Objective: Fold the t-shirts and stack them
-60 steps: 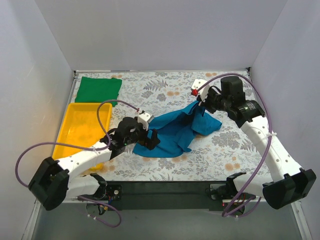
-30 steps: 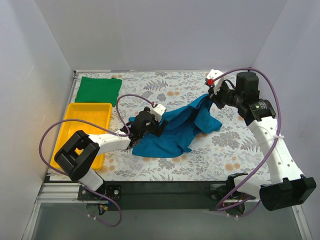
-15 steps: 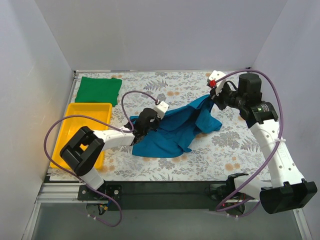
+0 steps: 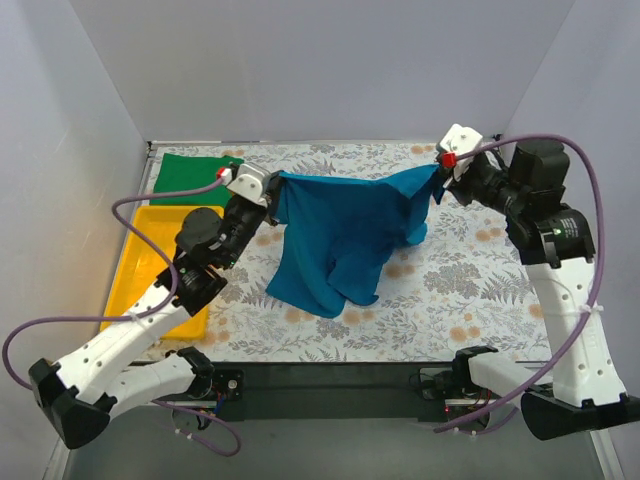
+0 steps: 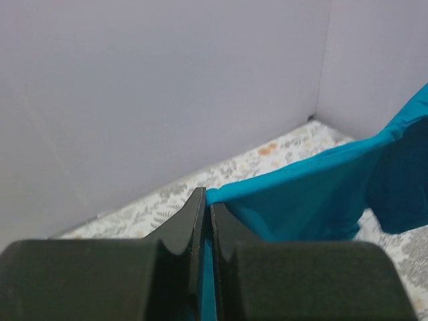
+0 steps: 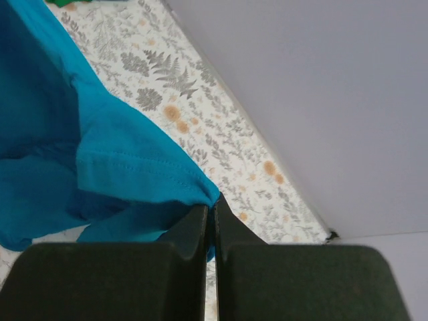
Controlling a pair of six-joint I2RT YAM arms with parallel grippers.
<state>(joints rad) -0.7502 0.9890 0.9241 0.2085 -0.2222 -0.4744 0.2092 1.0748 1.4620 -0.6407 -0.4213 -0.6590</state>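
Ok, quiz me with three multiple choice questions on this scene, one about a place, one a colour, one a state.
1. Where is the green shirt relative to the yellow tray? A. inside it. B. on the table beyond it, far left corner. C. on its near side.
2. What colour is the lifted shirt? A. teal-blue. B. red. C. white.
3. How are the left claw and right claw? A. both shut on the lifted shirt. B. both open. C. one open, one shut.
Answers: B, the top view shows it past the tray's far end; A, every view shows teal-blue cloth; A, each wrist view shows its claw pinching cloth.
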